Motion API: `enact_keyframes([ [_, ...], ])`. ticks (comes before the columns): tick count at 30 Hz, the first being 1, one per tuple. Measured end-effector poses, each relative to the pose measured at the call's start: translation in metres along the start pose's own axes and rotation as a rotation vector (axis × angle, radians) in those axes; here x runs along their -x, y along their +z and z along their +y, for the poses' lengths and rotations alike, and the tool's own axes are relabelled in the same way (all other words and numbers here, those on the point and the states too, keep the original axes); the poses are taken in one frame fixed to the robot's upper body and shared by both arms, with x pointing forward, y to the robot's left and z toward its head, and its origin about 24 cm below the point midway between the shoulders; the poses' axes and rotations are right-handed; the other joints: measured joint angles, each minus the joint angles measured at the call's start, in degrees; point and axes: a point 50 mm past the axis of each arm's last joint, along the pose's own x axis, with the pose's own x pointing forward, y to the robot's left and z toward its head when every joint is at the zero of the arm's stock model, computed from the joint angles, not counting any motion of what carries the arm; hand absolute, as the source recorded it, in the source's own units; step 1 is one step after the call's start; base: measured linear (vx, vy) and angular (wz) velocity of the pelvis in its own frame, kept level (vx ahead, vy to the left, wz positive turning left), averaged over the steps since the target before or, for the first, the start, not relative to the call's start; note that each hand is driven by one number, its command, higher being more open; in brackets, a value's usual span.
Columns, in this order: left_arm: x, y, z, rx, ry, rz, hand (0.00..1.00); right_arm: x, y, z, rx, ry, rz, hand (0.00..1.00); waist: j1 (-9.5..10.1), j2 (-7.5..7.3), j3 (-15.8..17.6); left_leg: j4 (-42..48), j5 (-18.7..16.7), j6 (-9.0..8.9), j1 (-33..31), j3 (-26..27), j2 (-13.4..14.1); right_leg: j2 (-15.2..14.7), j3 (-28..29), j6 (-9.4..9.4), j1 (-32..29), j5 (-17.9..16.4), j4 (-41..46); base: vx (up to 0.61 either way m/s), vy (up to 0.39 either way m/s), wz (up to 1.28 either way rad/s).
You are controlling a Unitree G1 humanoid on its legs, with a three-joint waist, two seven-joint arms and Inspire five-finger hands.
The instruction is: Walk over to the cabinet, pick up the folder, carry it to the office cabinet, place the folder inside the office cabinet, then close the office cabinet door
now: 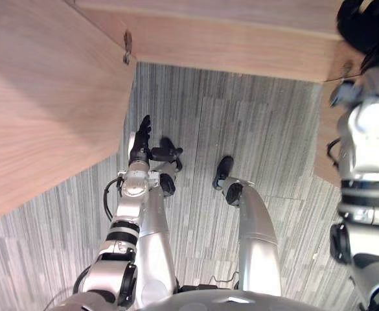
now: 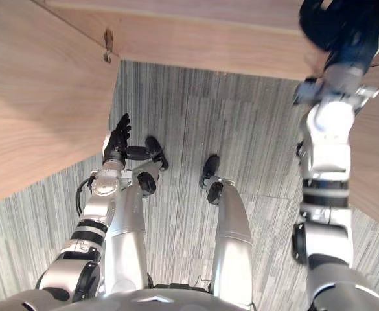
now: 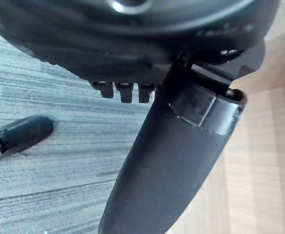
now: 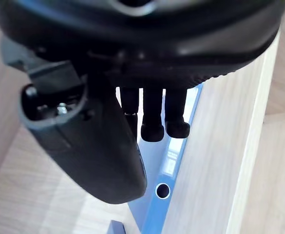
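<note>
The blue folder (image 4: 174,161) lies flat on a pale wooden cabinet shelf (image 4: 220,146), its spine with a ring hole facing me. My right hand (image 4: 108,146) is raised into the office cabinet at the upper right (image 2: 344,32). Its curled fingers (image 4: 153,130) lie on the folder's spine and its thumb is on the other side. My left hand (image 1: 140,139) hangs low beside the cabinet's open wooden door (image 1: 46,97), with fingers straight and nothing in it.
The cabinet's wooden body (image 1: 228,45) spans the top of the eye views, with a hinge (image 1: 127,48) where the door meets it. Another wooden panel (image 1: 328,129) stands at the right. Grey striped carpet (image 1: 254,123) lies below.
</note>
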Motion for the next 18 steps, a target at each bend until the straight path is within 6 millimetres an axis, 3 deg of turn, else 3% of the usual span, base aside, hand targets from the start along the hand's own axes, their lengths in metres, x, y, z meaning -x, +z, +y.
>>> enact_keyframes([
  [1, 0.004, -0.006, -0.002, -0.024, -0.014, 0.016, 1.00, 0.022, -0.002, -0.001, -0.019, 0.021, 0.003, 0.00, -0.56, -0.22, -0.3, -0.3, -0.3, -0.38, 2.2, 0.1, 0.0, 0.3, 0.1, 0.14, 2.4, 0.0, -0.9, 0.03, 0.024, -0.06],
  [4, 0.011, -0.018, -0.003, -0.041, -0.033, 0.053, 1.00, 0.051, -0.001, 0.007, -0.057, 0.083, -0.003, 0.00, -1.57, -0.97, -0.9, -1.1, -0.6, -0.75, 5.8, 0.6, 0.0, 0.8, 0.6, 0.56, 6.0, 0.3, -2.8, 0.06, 0.027, -0.11],
  [5, 0.015, -0.025, -0.004, -0.061, -0.042, 0.077, 1.00, 0.064, -0.004, 0.015, -0.077, 0.139, 0.016, 0.00, -1.71, -1.96, -2.1, -1.5, -0.7, -0.60, 7.7, 1.5, 0.0, 1.0, 1.3, 0.36, 7.2, 0.6, -3.5, 0.12, 0.031, -0.20],
  [8, 0.026, -0.045, -0.013, -0.084, -0.081, 0.149, 1.00, 0.101, -0.019, 0.039, -0.086, 0.319, 0.113, 0.00, -1.76, -2.49, -3.4, -3.1, -1.3, -0.99, 14.1, 1.9, -0.3, 1.6, 1.8, 0.72, 14.0, 0.9, -6.9, 0.18, 0.064, -0.11],
  [10, 0.038, -0.064, -0.015, -0.114, -0.104, 0.219, 1.00, 0.134, -0.034, 0.058, -0.078, 0.460, 0.215, 0.00, -1.77, -3.19, -6.2, -5.8, -1.2, -1.22, 18.1, 2.4, -1.5, 1.9, 2.5, 1.28, 17.6, 1.3, -9.8, 0.18, 0.052, -0.08],
  [12, 0.054, -0.091, -0.017, -0.167, -0.136, 0.324, 1.00, 0.175, -0.063, 0.073, 0.006, 0.647, 0.361, 0.00, -1.76, -3.41, -9.5, -10.1, -0.7, -2.08, 23.2, 2.5, -3.2, 2.3, 3.3, 1.96, 22.8, 2.7, -14.9, 0.19, 0.061, -0.11],
  [14, 0.064, -0.106, -0.014, -0.206, -0.149, 0.382, 1.00, 0.202, -0.087, 0.076, 0.091, 0.729, 0.480, 0.00, -1.74, -3.35, -11.0, -13.2, -0.2, -2.72, 26.6, 2.4, -4.0, 3.0, 3.8, 2.41, 26.6, 4.5, -19.8, 0.20, 0.075, -0.20],
  [18, 0.084, -0.129, 0.004, -0.300, -0.149, 0.477, 1.00, 0.258, -0.139, 0.060, 0.261, 0.806, 0.788, 0.00, -1.60, -3.21, -12.7, -18.9, 0.8, -3.35, 33.8, 2.5, -6.2, 3.8, 6.0, 3.54, 34.6, 8.9, -29.3, 0.19, 0.080, -0.26],
])
